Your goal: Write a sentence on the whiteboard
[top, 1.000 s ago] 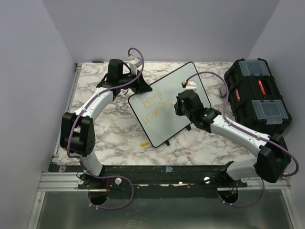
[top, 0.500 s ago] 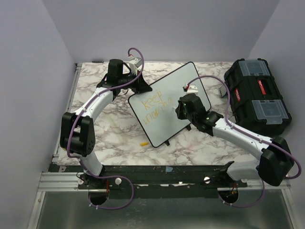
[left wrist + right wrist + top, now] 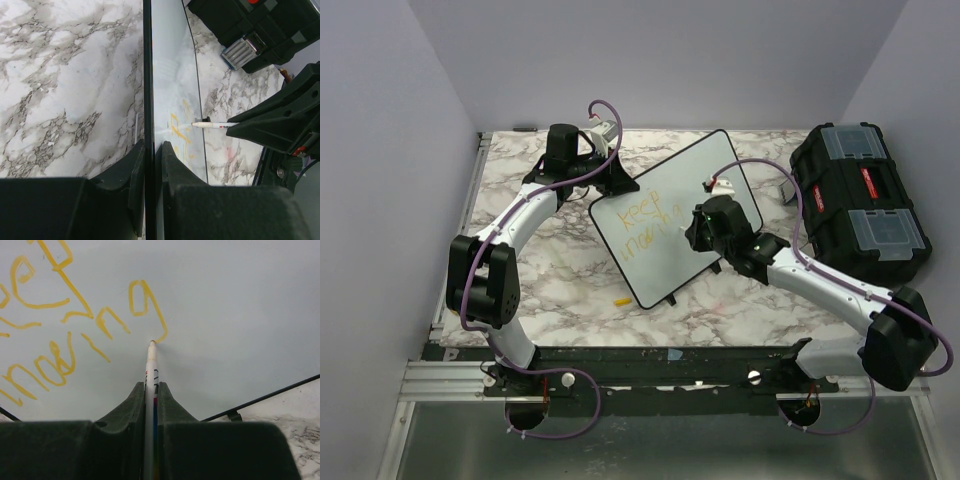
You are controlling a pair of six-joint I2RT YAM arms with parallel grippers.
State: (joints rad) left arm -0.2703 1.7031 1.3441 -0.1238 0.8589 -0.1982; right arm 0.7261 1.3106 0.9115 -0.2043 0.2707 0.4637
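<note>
Right now the left gripper [image 3: 149, 152] has its jaws nearly closed on the black rim of the whiteboard [image 3: 685, 175], which lies askew in the middle of the marble table [image 3: 550, 280]. The right gripper [image 3: 151, 390] is clamped on a white marker [image 3: 151, 357]. The marker's tip touches the board at the tail of the last yellow letter of the sentence [image 3: 642, 213].

sentence [image 3: 648, 225], line 1: "keep", yellow-orange handwriting on the whiteboard [image 3: 698, 175]
sentence, line 2: looks like "moving"; "ing" is clear in the right wrist view, the first letters are shaky
marker [image 3: 150, 371] barrel: small red and dark print, too small to read
toolbox [image 3: 860, 200] lid: red label strips, illegible
</note>
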